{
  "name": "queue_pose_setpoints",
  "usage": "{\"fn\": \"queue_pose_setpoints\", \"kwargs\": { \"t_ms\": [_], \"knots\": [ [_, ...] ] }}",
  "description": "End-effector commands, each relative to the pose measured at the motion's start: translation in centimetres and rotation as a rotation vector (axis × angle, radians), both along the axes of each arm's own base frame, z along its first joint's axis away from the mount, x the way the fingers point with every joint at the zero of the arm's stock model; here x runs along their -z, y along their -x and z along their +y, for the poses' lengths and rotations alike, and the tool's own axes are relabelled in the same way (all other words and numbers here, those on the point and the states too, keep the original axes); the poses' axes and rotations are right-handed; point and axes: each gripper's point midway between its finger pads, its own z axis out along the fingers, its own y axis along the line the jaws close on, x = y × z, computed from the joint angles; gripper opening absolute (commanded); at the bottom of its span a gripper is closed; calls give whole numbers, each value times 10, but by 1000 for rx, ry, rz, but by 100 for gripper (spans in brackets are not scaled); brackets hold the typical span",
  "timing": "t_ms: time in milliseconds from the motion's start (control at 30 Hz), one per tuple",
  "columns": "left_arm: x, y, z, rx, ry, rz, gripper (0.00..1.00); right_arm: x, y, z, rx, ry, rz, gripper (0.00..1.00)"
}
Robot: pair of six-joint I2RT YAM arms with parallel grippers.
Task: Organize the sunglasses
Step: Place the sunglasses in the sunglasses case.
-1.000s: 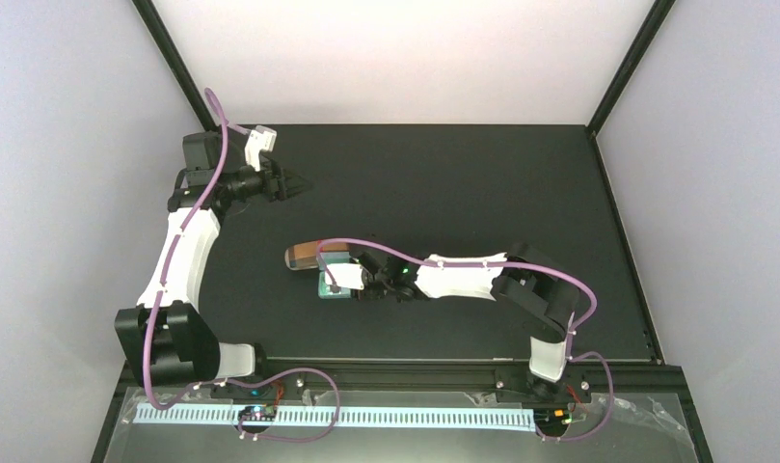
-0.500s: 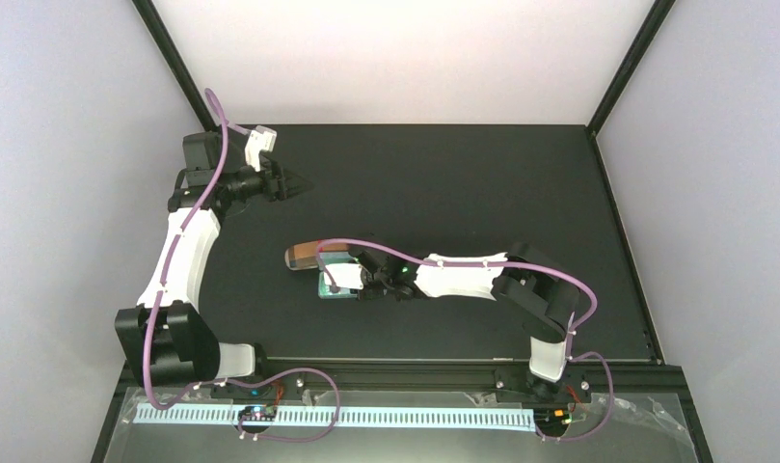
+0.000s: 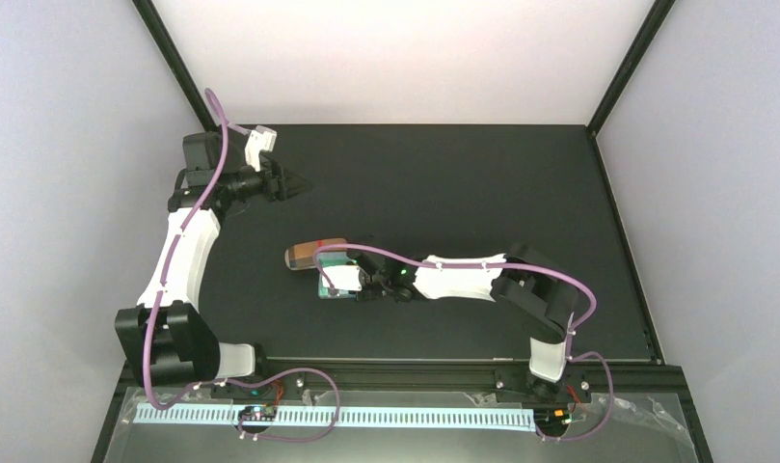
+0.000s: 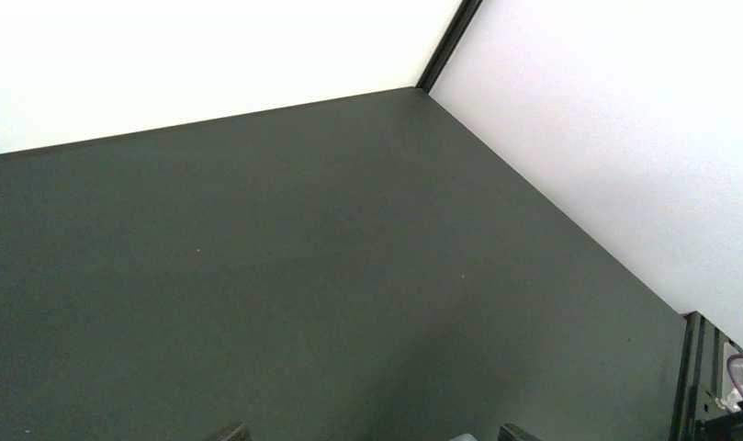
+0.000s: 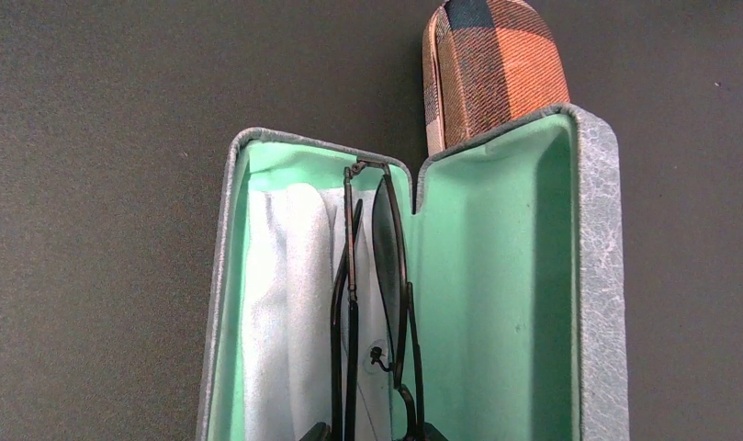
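Black table (image 3: pixel 482 193) fills the middle of the view from above. Both arms are fixed at its near edge. The left arm (image 3: pixel 178 258) reaches to the far left corner. The left gripper (image 3: pixel 291 183) hangs there wide open with nothing in it. The right arm (image 3: pixel 463 278) lies low across the middle, over two cases.

The grey case (image 5: pixel 597 276) lies open and is green inside. A plaid case (image 5: pixel 496 64) lies shut, touching its far end. I cannot tell what is in that one. A pale cloth (image 5: pixel 285 303) lies in the left half of the grey case. The sunglasses (image 5: pixel 386 266) are black with dark lenses. They are folded and stand on their edge in the grey case, right by the fold, against the cloth.

The right gripper (image 5: pixel 369 432) has closed in a lot over the last second. Now its two tips sit tight on each side of the sunglasses, so it looks like it is pinching them. The right arm has shifted a little too, so more of the plaid case shows from above.

I think the sunglasses are nearly put away. They may need to lie flat before the lid can shut.
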Motion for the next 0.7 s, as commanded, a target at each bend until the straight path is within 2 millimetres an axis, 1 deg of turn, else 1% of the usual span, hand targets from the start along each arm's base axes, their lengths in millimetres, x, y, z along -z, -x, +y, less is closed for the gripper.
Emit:
{"fn": "queue_pose_setpoints", "kwargs": {
  "t_ms": [0,300,533,667],
  "knots": [
    [-5,-2,2,-4,5,-17,71,-9,-7,12,2,-34,-50,24],
    [-5,-1,2,-1,5,-18,71,1,-2,12,-4,-27,-18,25],
    [-3,-1,2,-2,4,-16,71,1,1,10,-4,-33,1,36],
    [-3,-1,2,-3,5,-15,71,-2,2,9,-3,-38,1,39]
  ]
}}
